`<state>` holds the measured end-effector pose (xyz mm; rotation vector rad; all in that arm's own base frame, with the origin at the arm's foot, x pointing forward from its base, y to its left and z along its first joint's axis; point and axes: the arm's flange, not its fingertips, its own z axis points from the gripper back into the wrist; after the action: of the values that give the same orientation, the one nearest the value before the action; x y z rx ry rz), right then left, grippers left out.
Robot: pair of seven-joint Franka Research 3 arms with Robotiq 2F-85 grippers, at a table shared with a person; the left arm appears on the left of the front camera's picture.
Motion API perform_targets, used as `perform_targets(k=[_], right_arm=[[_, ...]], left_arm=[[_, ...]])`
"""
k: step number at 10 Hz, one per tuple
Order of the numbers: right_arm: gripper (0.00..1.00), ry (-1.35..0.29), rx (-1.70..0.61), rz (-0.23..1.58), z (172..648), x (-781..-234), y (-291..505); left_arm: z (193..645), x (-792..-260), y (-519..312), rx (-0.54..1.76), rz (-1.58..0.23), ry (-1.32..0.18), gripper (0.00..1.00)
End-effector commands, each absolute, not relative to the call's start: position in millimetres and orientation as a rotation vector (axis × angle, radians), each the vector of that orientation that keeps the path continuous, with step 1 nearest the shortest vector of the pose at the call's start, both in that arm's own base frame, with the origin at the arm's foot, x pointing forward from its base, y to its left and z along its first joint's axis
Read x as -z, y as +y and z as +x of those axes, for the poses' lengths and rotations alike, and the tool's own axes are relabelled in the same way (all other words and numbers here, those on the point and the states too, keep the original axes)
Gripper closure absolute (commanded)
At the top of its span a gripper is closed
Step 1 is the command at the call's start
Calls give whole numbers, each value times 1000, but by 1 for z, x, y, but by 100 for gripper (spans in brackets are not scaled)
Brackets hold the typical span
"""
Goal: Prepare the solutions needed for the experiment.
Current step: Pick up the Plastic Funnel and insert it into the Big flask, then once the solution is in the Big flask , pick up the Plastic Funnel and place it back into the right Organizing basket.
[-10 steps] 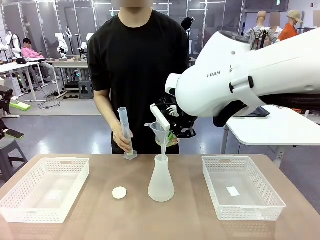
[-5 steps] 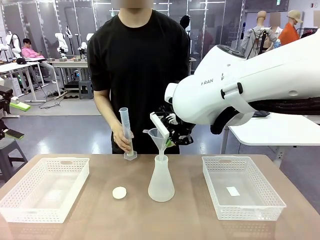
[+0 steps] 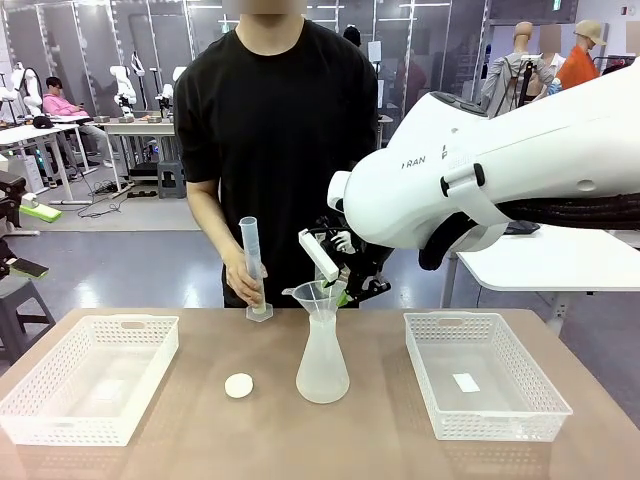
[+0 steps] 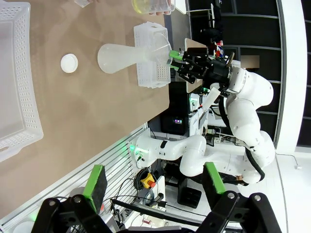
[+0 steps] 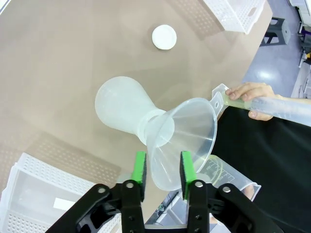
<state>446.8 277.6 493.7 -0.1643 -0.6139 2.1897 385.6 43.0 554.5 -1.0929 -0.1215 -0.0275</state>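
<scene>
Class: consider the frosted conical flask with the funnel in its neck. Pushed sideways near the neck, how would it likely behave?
The flask probably resists tipping: wide base, narrow neck. It looks empty and plastic, so likely light and apt to slide on the smooth table. The funnel only rests in the neck and might topple off.
</scene>
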Motion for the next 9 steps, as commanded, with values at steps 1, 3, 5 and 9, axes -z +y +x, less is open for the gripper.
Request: perform_targets(k=[1, 3, 5, 9], right_arm=[[44, -615, -2220, -160, 442, -495, 273], [45, -591, -2213, -157, 439, -497, 273], [45, -612, -2196, -162, 445, -495, 279], [45, -612, -2196, -162, 445, -495, 279]], left_arm=[[385, -559, 44, 20, -1086, -102, 0], [385, -559, 44, 20, -1086, -102, 0], [385, -559, 44, 20, -1086, -102, 0], [385, -559, 44, 20, -1086, -102, 0]])
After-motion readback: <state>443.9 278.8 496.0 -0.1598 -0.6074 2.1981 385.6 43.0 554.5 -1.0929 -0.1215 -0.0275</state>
